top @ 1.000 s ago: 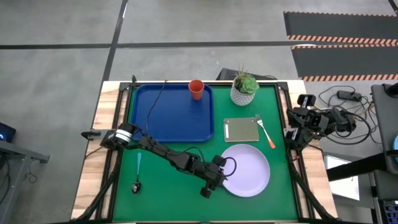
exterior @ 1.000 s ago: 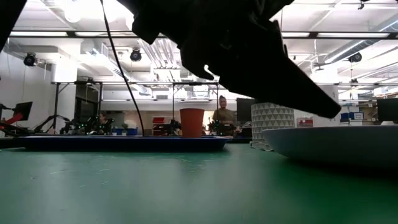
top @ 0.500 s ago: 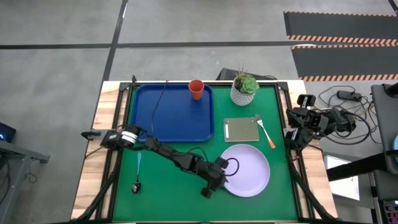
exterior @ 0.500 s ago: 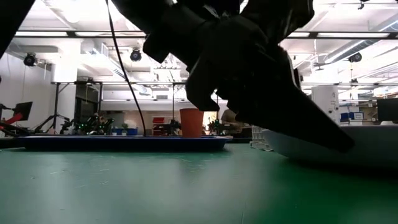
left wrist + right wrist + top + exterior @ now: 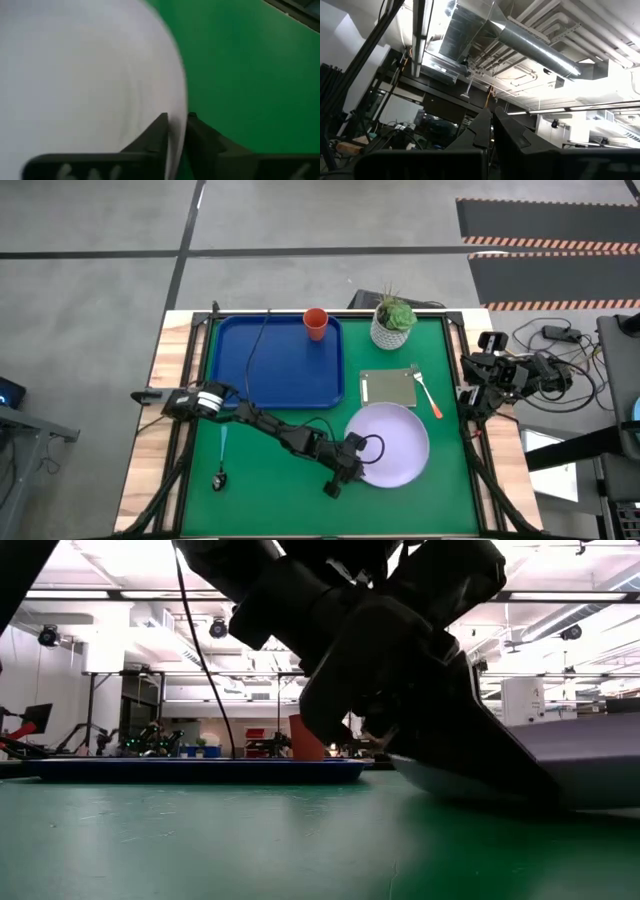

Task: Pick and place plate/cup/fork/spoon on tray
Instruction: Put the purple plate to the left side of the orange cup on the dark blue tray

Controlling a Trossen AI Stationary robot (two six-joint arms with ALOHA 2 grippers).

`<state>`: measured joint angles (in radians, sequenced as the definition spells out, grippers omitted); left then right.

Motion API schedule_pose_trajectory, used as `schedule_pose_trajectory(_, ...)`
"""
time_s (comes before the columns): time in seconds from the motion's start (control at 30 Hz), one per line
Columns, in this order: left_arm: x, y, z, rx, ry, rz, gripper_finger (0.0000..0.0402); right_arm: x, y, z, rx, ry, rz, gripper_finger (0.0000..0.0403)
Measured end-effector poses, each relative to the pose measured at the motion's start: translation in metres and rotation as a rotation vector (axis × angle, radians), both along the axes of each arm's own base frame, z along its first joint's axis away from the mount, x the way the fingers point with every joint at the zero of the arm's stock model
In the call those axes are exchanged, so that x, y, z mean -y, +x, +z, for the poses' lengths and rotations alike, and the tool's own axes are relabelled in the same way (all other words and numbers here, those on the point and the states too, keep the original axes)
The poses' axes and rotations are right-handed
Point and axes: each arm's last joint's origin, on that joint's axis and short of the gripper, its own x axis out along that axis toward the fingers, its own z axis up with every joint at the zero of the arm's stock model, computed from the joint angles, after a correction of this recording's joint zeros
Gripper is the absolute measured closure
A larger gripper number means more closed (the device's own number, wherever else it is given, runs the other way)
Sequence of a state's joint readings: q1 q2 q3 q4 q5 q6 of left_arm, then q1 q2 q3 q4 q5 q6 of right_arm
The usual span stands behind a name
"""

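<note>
My left gripper (image 5: 356,464) is shut on the near-left rim of the pale lavender plate (image 5: 390,445), right of the table's middle. The plate's far edge reaches the grey-green pad (image 5: 388,388). The blue tray (image 5: 262,370) lies at the far left, with the orange cup (image 5: 316,323) standing in its far right corner. The orange-handled fork (image 5: 429,394) lies right of the pad. The blue-handled spoon (image 5: 221,459) lies near the table's left edge. My right gripper (image 5: 493,120) is shut at the table's right edge, holding nothing. My left gripper pinches the plate's rim (image 5: 175,131) between its two fingers, one inside the rim and one outside. The fingers come low and slanting down from the table's left. In the low view the plate (image 5: 590,755) sits tilted, not flat on the mat.
A white pot with a green plant (image 5: 394,323) stands at the far edge, right of the tray. The left arm stretches low across the mat from the left edge. Bare green mat lies between the tray and the near edge.
My left gripper has shut on the plate's rim. The plate has shifted a little toward the far left, up to the pad's near edge, and has tipped out of its flat rest.
</note>
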<state>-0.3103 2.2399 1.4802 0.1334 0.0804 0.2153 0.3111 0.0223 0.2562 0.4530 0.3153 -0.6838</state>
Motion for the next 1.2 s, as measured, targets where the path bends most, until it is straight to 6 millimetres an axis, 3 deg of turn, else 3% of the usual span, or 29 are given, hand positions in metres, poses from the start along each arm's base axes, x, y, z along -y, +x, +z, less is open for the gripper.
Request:
schedule_pose_trajectory(0.1, 0.001, 0.001, 0.003, 0.020, -0.001, 0.004, 0.0394, 0.000, 0.000, 0.000, 0.000, 0.000, 0.000, 0.0394)
schedule_pose_trajectory(0.7, 0.005, 0.001, 0.008, 0.059, 0.056, -0.035, 0.0401, 0.000, 0.000, 0.000, -0.002, -0.007, -0.005, 0.0394)
schedule_pose_trajectory(1.2, 0.026, -0.019, 0.059, 0.229, 0.431, 0.073, 0.0401, 0.000, 0.000, 0.000, -0.004, -0.012, -0.009, 0.0394)
